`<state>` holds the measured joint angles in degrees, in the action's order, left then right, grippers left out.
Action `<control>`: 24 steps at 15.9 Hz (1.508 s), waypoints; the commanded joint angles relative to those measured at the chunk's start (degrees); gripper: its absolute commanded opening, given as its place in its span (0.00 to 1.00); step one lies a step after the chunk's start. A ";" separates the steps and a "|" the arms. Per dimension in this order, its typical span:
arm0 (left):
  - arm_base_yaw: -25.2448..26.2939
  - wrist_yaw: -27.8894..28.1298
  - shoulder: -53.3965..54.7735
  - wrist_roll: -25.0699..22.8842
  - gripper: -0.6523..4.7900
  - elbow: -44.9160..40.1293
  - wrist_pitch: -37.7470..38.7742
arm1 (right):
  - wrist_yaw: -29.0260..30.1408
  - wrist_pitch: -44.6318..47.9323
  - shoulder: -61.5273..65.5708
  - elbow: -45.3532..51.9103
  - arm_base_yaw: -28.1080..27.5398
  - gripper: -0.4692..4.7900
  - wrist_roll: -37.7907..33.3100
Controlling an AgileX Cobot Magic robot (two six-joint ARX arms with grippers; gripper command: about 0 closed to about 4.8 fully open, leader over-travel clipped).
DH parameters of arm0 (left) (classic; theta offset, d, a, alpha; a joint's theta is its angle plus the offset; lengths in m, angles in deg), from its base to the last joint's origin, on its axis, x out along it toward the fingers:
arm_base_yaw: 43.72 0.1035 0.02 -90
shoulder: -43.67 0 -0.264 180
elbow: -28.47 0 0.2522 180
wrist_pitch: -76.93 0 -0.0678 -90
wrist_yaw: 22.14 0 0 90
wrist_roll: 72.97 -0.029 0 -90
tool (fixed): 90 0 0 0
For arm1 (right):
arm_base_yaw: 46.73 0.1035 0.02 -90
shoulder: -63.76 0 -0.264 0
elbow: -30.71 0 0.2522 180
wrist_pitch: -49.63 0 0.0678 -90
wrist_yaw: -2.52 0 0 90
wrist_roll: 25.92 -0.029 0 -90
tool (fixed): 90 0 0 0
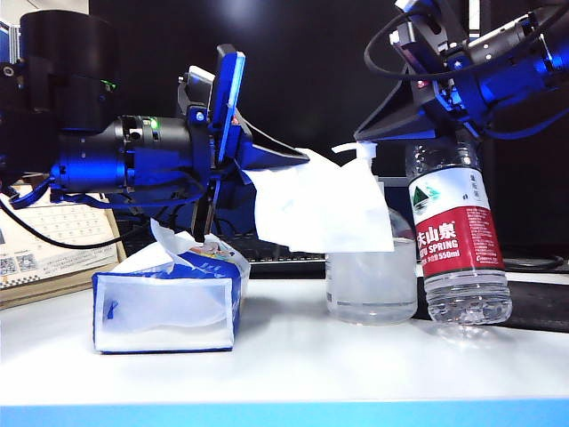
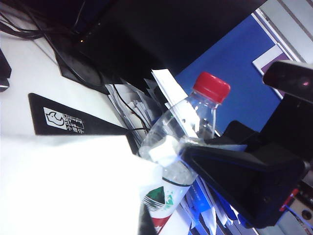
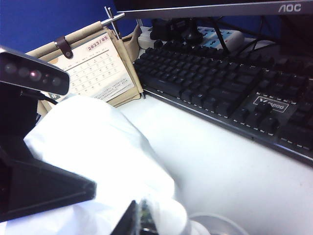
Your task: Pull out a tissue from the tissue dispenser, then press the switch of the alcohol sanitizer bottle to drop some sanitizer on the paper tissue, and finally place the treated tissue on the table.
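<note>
Two hands are at work here, and the pull from the pack (image 1: 167, 307) looks done: the left hand (image 1: 252, 171) is clamped on the top corner of the tissue (image 1: 320, 209), holding the sheet up in the air so that it hangs in front of the sanitizer (image 1: 372, 280), under the beak of its pump (image 1: 360, 153). The pack sits on the desk (image 1: 293, 356) at the left, with another sheet poking up from its slot. The right hand (image 1: 373, 133) has its fingers together and empty, poised right at the pump head from the right; whether it is touching the head I cannot tell. The water bottle (image 1: 458, 240) is tilted just right of the sanitizer, close under the right arm. So the step in hand is the pressing one. Next, I judge, the right hand must push straight down on the pump head, firmly enough to dispense yet without tipping the squat bottle or knocking the water bottle beside it, while the left hand keeps the sheet beneath the nozzle to catch the gel; only then can the tissue be laid on the desk
</note>
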<state>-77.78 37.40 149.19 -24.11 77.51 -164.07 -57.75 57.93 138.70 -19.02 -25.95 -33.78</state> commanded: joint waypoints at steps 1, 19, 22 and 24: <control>0.00 -0.42 -0.09 -0.42 0.11 0.33 -1.14 | -0.24 -3.85 1.31 0.15 0.11 0.08 0.44; 0.04 -0.44 -0.09 -0.37 0.11 0.42 -1.16 | -1.55 2.62 -2.82 -0.68 0.09 0.08 0.59; 0.04 -0.44 -0.09 -0.22 0.11 0.42 -1.14 | -1.51 2.29 -2.03 -0.68 0.09 0.08 0.57; 0.04 -0.44 -0.09 -0.22 0.11 0.42 -1.14 | -1.51 1.90 -2.01 -0.68 0.09 0.08 0.57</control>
<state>-77.76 37.38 149.19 -24.09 77.75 -164.14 -59.26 59.38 136.79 -19.46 -25.95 -33.38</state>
